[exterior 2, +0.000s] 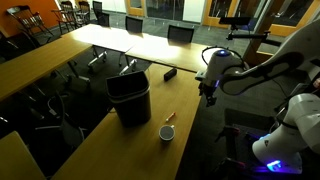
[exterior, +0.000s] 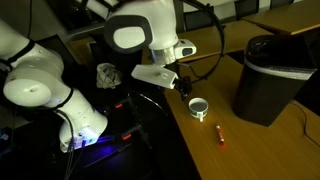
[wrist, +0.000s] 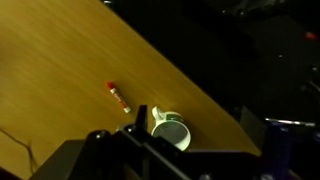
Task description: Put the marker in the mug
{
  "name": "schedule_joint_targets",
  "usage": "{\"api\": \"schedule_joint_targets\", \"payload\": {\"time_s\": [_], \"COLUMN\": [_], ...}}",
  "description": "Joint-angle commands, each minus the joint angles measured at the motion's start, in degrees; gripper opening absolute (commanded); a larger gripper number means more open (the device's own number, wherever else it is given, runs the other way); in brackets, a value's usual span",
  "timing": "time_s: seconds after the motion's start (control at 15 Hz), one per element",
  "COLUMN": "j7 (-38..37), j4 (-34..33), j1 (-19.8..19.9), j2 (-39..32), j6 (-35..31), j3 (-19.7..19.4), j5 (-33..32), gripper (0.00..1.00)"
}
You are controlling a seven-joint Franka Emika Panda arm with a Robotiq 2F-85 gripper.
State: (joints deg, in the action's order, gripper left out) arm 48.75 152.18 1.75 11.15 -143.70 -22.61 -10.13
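Observation:
The marker [wrist: 119, 96] is a short red-orange stick with a white end, lying flat on the wooden table. It shows in both exterior views [exterior: 220, 133] [exterior 2: 170, 118]. The mug [wrist: 172, 131], with a pale rim and dark inside, stands upright near the table's edge, a short way from the marker, and shows in both exterior views [exterior: 199, 107] [exterior 2: 167, 132]. My gripper [wrist: 192, 125] hangs in the air above the table's edge near the mug, open and empty. It also shows in both exterior views [exterior: 180, 82] [exterior 2: 210, 93].
A large black bin [exterior: 270, 75] [exterior 2: 130, 98] stands on the table beyond the mug. The wooden table [wrist: 60, 60] ends in a diagonal edge with dark floor past it. Chairs [exterior 2: 180, 33] and more tables stand at the back.

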Motion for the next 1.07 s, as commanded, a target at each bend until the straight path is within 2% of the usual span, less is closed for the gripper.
{"api": "schedule_joint_targets", "payload": {"time_s": [0.0,0.2,0.4,0.47,0.6,0.93,1.0], "j7": [2.5,1.9,-1.0,-1.1,-1.0,-0.8,1.2], "j4": [-8.3,-14.7,-20.4,-17.5,-18.6,-18.3,-19.7], "j1": [1.8,5.3,9.5,9.7,10.9,11.1,11.7], "j2": [-14.4,-24.4,-29.9,-28.2,-29.7,-29.1,-30.4], "j6": [-6.9,-10.4,-6.9,-9.4,-9.4,-9.4,-6.9], "j3": [3.5,8.2,12.5,12.7,13.8,14.1,14.9], "j5": [1.3,2.0,3.6,0.8,0.5,0.5,0.7], "gripper": [1.00,1.00,1.00,1.00,1.00,1.00,1.00]}}
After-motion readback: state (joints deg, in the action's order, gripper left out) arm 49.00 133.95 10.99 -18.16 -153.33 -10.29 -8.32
